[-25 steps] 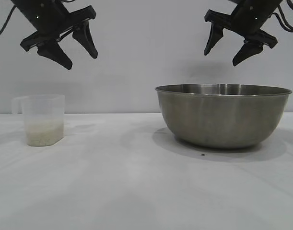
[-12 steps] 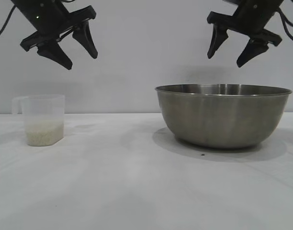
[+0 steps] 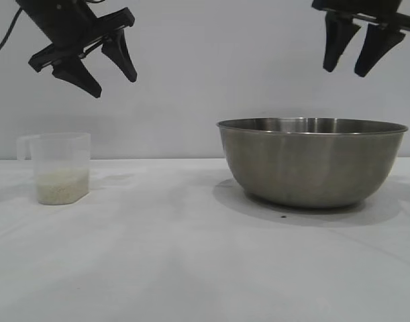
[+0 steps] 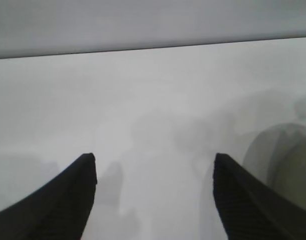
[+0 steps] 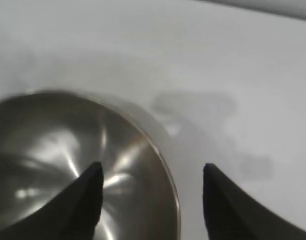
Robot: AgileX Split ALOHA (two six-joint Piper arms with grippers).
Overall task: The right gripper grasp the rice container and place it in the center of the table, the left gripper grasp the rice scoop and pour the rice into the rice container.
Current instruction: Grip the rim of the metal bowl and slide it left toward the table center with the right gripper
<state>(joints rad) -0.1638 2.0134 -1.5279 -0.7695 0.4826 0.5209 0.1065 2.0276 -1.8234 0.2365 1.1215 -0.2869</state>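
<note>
Gripping advice, biggest item first:
rice container (image 3: 312, 163): right side of the table (image 3: 158, 261), rigid, slick steel; you pinch the rolled rim.
right gripper (image 3: 356, 50): above the rim, jaws apart, empty.
left gripper (image 3: 97, 59): above the scoop, spread, empty.
rice scoop (image 3: 59, 168): far left, light plastic; take the handle.
rice (image 3: 61, 185): inside the scoop.

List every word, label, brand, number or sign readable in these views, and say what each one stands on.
None: no view shows readable text.
rice scoop: no lettering or graduation marks can be made out on its translucent wall.
rice container: bare brushed metal, no stamp or label visible.
table: plain white, unmarked.
</note>
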